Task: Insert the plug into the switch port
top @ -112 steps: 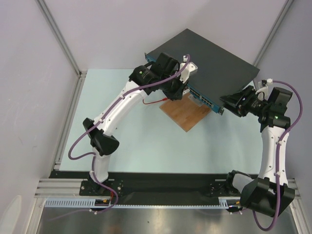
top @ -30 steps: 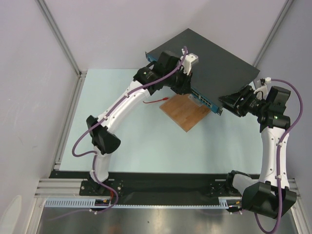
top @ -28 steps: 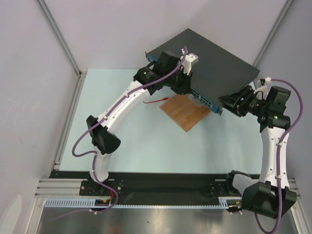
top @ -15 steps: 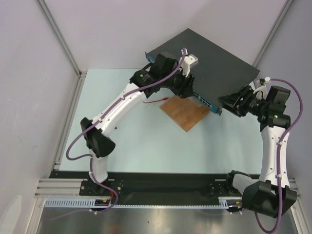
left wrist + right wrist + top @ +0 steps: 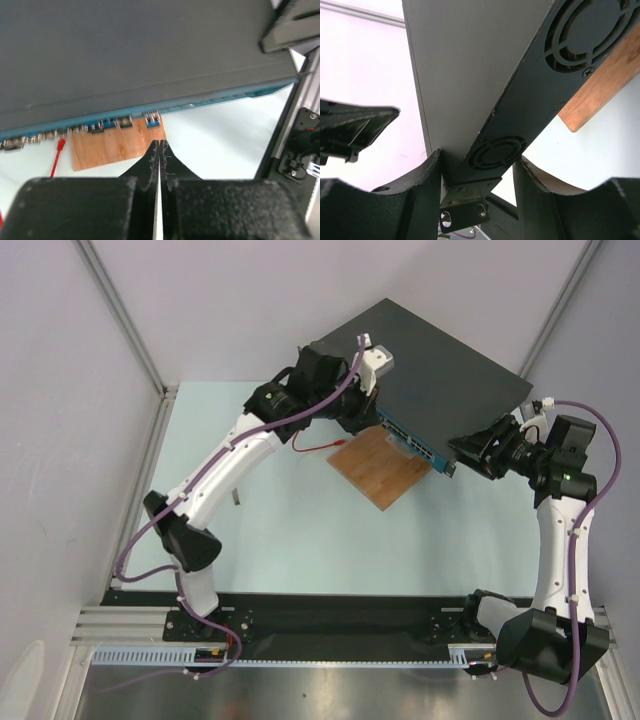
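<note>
Plug (image 5: 61, 143): small, red, toward left edge of desk (image 5: 300, 530) from closed, empty left pincer (image 5: 159, 145).
Switch (image 5: 125, 55): dark grey metal box, corner clamped by right pincer (image 5: 475, 160).

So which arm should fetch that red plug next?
Left. The left end effector is shut, empty, near the small red cable plug; the right end effector is busy gripping a corner of the large flat dark grey metal switch.

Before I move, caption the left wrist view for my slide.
Shut left end effector faces the switch port row; wooden board and red cable in front.
</note>
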Robot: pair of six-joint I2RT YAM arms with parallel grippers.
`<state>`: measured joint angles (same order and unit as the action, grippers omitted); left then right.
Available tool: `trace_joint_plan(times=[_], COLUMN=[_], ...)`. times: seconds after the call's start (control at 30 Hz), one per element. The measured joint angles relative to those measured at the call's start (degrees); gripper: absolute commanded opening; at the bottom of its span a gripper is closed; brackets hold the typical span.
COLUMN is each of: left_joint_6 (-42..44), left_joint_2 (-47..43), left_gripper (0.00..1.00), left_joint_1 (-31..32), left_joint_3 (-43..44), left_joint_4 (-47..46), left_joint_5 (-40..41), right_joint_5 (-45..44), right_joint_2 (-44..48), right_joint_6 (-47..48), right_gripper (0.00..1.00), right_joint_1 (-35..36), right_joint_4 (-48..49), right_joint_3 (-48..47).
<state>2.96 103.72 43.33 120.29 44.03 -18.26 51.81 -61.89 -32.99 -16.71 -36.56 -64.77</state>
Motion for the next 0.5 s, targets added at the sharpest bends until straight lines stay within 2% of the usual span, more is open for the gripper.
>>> trace_joint_plan(times=[0.17, 0.5], left_joint_6=[-0.11, -0.11], left_joint_2=[7.21, 7.87], left_gripper=[0.0, 0.0], left_joint_1=[0.0, -0.17], left_joint_3=[6.97, 6.88], left_joint_4=[2.38, 3.78], left_joint_5=[-0.09, -0.42], right_joint_5=[0.15, 0.24], right_joint_2=[-0.15, -0.22], right_joint_6=[0.42, 0.81], right_gripper=[0.0, 0.0], right_joint_1=[-0.04, -0.13], right_joint_4=[-0.35, -0.7], right_joint_3=[-0.2, -0.33])
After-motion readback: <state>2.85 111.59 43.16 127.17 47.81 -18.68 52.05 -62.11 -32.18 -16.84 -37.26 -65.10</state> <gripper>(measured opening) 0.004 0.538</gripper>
